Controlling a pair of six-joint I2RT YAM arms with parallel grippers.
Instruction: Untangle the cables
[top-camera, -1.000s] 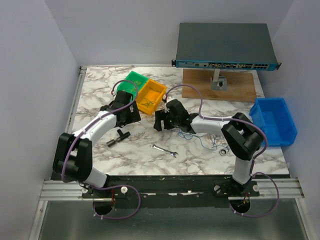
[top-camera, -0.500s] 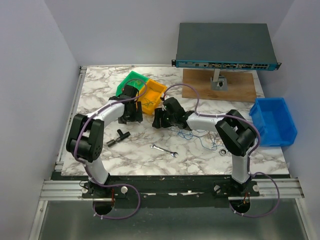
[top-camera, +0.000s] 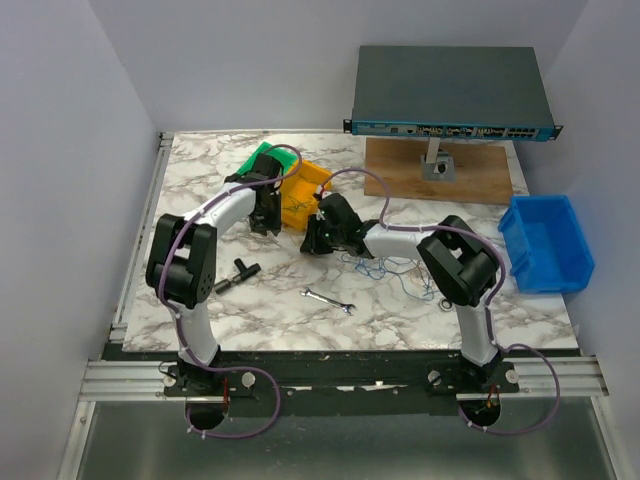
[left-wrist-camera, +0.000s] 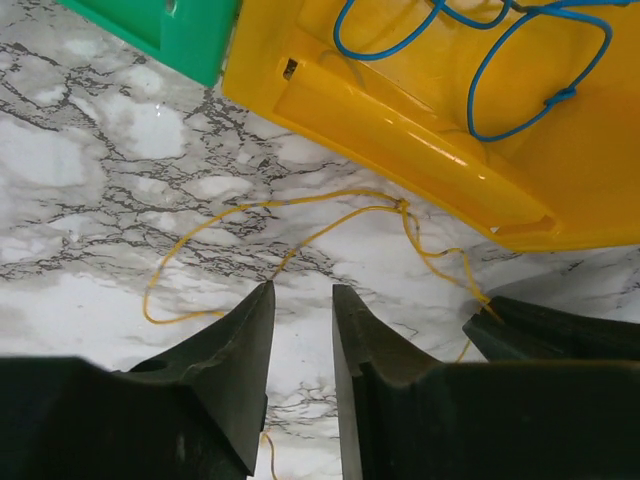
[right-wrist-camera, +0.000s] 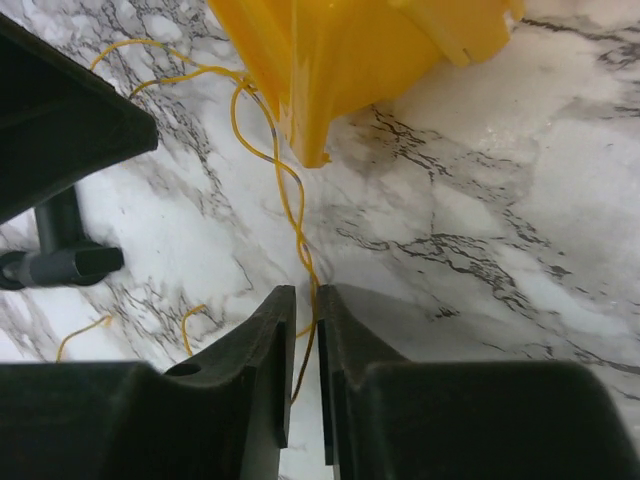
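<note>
Aiming to draw the yellow cable (left-wrist-camera: 402, 206) clear of the yellow bin (left-wrist-camera: 380, 110) toward the surface's (top-camera: 400, 300) far-left corner, we hold the right tool (right-wrist-camera: 303, 300) narrow astride it, the left tool (left-wrist-camera: 302, 295) narrow and empty beside.

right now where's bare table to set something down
Bare: far-left corner beside the green bin; front strip by the wrench; front-right corner by the blue bin. Crowded: around the yellow bin, where left gripper, right gripper and yellow wire meet.
</note>
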